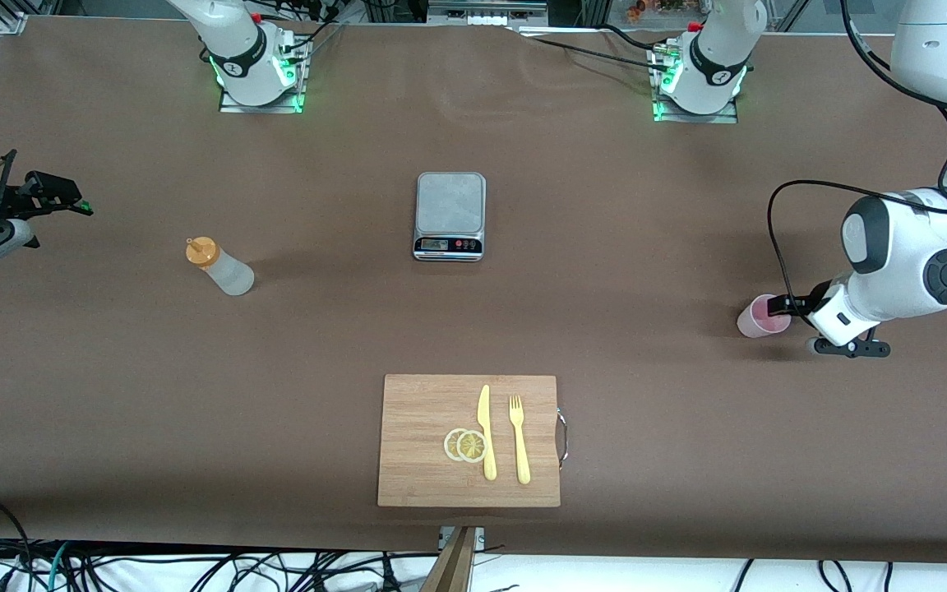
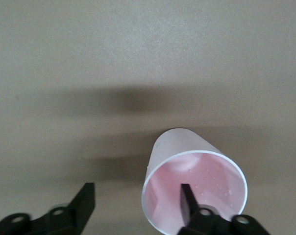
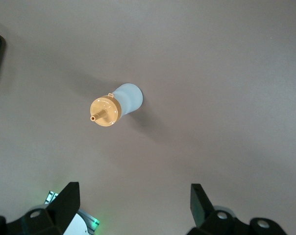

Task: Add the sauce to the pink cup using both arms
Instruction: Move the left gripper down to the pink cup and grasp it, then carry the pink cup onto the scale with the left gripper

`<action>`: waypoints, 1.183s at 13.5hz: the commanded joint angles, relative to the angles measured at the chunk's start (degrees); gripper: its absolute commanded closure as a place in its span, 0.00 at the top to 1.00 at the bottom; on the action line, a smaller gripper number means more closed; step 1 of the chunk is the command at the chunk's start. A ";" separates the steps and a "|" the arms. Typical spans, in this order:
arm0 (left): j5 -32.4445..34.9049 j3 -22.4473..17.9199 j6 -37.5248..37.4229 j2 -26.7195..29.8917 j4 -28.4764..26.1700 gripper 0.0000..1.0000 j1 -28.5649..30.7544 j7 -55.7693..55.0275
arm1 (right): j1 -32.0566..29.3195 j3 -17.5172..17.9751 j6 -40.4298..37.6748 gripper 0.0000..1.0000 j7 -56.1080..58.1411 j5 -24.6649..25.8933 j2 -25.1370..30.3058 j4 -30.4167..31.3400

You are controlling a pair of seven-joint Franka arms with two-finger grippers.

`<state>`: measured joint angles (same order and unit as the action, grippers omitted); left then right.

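Lowest on the table, closest to the front camera, sits a wooden cutting board (image 1: 468, 440) carrying two lemon slices (image 1: 465, 445), a yellow knife (image 1: 486, 431) and a yellow fork (image 1: 519, 439); a kitchen scale (image 1: 450, 215) lies farther back, between my two arms. My left hand (image 2: 136, 200) is down at the pink cup (image 1: 761, 316), which stands upright on the table (image 1: 605, 288) toward my left arm's end. From the front most of this hand is hidden by my own bent wrist and forearm, so only the cup's rim and one side show there. In the left wrist view my fingers (image 2: 188, 201) are spread wide: one finger dips inside the cup's mouth, the other stands outside its wall, and neither pad clearly presses it. The cup's base is cut off by its own rim. My right hand (image 3: 135, 203) hangs high over the table at the right arm's end, fingers wide apart and holding nothing, waiting. Below it and apart from it, the sauce (image 1: 220, 266) stands upright, orange nozzle up. My right arm is mostly cut off at the front view's edge.
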<state>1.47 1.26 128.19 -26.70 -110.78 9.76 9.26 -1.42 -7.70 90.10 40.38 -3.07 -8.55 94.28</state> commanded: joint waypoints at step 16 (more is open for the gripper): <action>-14.39 0.32 -9.36 5.17 6.37 0.00 -24.59 -9.41 | -2.53 0.40 -0.10 1.00 11.36 -1.23 0.02 0.98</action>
<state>-10.96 2.58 119.51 -22.18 -103.90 -10.02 2.85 -2.58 -7.67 90.10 46.95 -3.13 -8.75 94.47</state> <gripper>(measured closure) 0.965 0.000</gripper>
